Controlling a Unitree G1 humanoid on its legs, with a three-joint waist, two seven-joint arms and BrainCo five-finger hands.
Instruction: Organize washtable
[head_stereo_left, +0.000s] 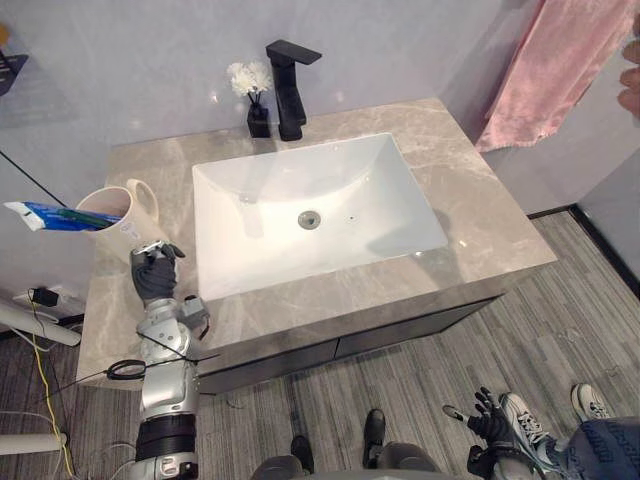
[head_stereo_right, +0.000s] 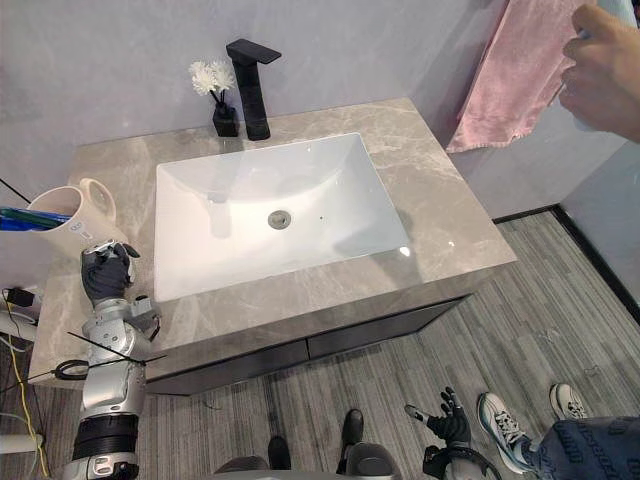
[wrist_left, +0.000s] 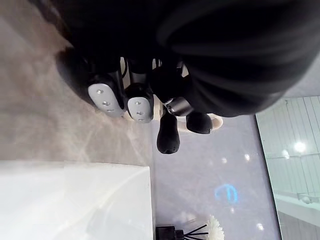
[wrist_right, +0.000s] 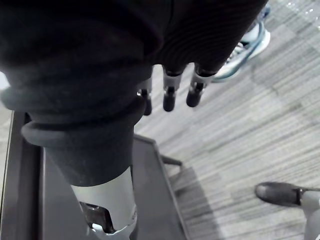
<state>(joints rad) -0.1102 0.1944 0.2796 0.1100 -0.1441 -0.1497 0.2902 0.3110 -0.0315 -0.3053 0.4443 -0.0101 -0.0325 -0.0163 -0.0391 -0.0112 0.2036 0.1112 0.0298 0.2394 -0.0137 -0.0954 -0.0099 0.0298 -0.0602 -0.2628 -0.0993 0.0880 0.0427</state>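
Landmark: the white sink (head_stereo_left: 370, 190), set in the grey marble counter (head_stereo_left: 480, 220), with the drain (head_stereo_left: 309, 218) at its middle.

Behind the sink:
- The black faucet (head_stereo_left: 290, 90) stands with its spout reaching over the basin.
- Just left of the faucet is a small black bottle (head_stereo_left: 258, 122) with a white flower in it.

Left of the sink, near the counter's left end:
- The cream mug (head_stereo_left: 118, 213) stands upright, handle on the side toward the sink.
- A blue-and-white tube (head_stereo_left: 35, 215) sticks out of the mug and leans away from the sink.

Your hands:
- Your left hand (head_stereo_left: 155, 275) is left of the sink's front corner, over the counter and just in front of the mug. Its fingers are curled in toward the palm with the thumb folded beside them, and your wrist view shows nothing between them. You cannot tell whether the knuckles touch the mug.
- Your right hand (head_stereo_left: 490, 418) hangs well below the sink, off to its front right, down near the wood-pattern floor (head_stereo_left: 420, 370). Its fingers are straight and spread, holding nothing.

Right of the sink, past the counter's end:
- A pink towel (head_stereo_left: 555, 70) hangs against the wall.
- A person's hand (head_stereo_right: 605, 70) shows in front of the towel.
- A person's sneaker (head_stereo_left: 525, 425) is on the floor beside your right hand.
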